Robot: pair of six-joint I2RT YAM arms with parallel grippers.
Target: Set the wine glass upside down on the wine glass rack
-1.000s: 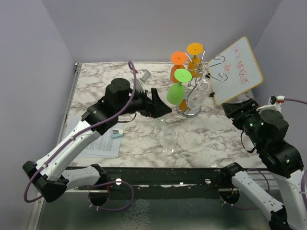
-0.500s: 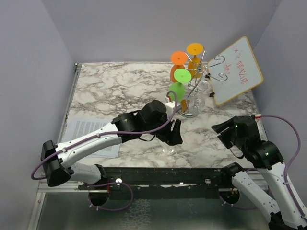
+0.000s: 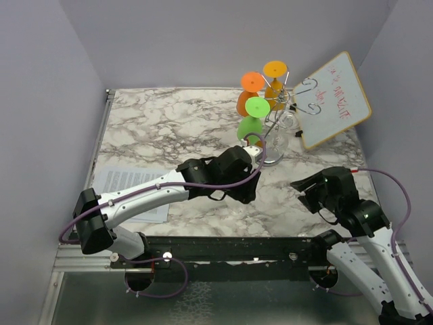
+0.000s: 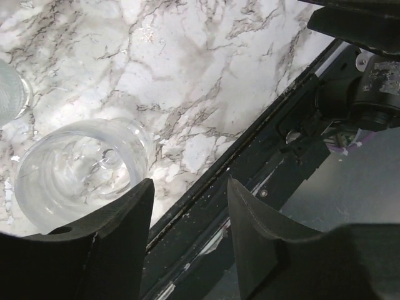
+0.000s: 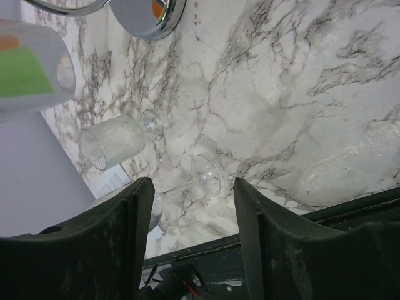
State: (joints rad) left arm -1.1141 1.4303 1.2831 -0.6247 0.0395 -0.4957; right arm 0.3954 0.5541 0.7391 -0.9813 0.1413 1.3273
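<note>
1. A marble table [image 3: 149, 122] carries the scene. The wine glass rack [image 3: 272, 157] stands at its far right, with coloured glasses [image 3: 252, 127] already hanging bowl-down.
2. The left gripper [image 4: 187, 187] hovers over the near edge, released and holding nothing. The right gripper [image 5: 192, 184], likewise released and empty, hangs at near right.
3. The clear wine glass [image 4: 75, 169] stands upright just outside one finger of the left gripper, not between the jaws. Closing here risks a missed grip, or a knock that sends the glass off the near edge.

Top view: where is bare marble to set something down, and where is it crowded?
Bare: far-left marble, from left edge to rack; near strip between left gripper and right gripper. Crowded: by the rack and whiteboard, and the glasses under the left gripper.
</note>
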